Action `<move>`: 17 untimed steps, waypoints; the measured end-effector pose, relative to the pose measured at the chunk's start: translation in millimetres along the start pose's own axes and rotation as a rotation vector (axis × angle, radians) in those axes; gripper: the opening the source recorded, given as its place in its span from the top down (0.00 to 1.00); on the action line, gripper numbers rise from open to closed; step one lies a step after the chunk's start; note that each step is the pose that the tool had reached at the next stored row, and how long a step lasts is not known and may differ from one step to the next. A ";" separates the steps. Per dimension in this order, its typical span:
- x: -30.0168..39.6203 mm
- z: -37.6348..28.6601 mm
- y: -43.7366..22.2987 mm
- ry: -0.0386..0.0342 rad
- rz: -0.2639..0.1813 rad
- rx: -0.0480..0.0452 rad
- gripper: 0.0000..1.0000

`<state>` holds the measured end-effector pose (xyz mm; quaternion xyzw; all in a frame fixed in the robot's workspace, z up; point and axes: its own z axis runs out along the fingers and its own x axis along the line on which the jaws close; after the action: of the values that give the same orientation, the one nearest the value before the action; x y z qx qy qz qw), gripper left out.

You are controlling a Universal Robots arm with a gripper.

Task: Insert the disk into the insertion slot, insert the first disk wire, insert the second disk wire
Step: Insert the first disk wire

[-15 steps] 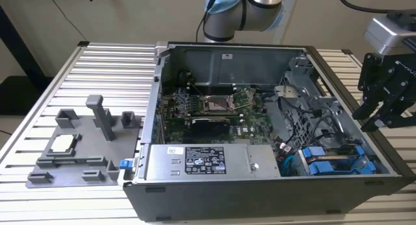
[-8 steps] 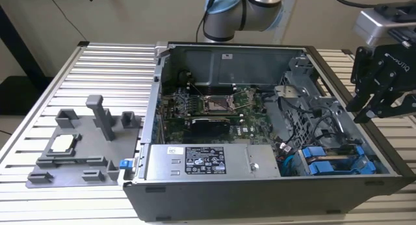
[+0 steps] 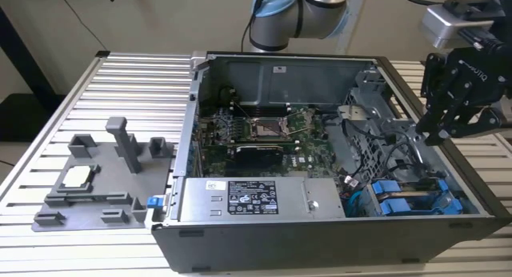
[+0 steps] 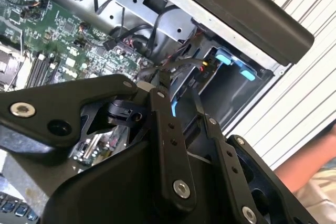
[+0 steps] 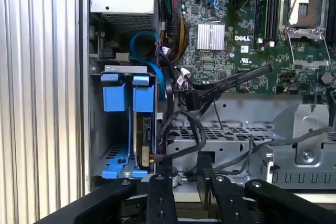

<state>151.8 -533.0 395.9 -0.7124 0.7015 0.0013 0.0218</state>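
Fingers of the gripper stand slightly apart, empty, at the exterior view's right; the disk sits in the insertion slot. Loose wires crossing between could snag them.

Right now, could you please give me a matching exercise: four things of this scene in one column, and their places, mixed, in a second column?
Things: 1 gripper; 2 power-supply box; 3 grey fixture; 4 blue drive carriers.
Places: A on the table, outside the case; B in the drive cage; C over the case, at the exterior view's right; D inside the case, against the green board.
Pairs: 1-C; 2-D; 3-A; 4-B.
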 end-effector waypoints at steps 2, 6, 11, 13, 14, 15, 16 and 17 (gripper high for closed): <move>-0.5 -0.1 4.5 0.0003 0.000 0.0000 0.67; -1.3 -0.4 14.0 0.0006 0.000 0.0000 0.67; -1.7 -0.8 28.9 0.0007 0.000 0.0031 0.67; -1.8 -1.0 34.9 0.0007 0.000 0.0049 0.67; -1.8 -1.1 38.1 0.0008 0.000 0.0059 0.67; -1.9 -1.2 41.4 0.0007 0.000 0.0069 0.67; -1.9 -1.2 44.5 0.0008 0.000 0.0080 0.67; -2.0 -1.3 47.4 0.0007 -0.001 0.0091 0.67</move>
<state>104.4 -531.8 395.9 -0.7125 0.7012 -0.0022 0.0247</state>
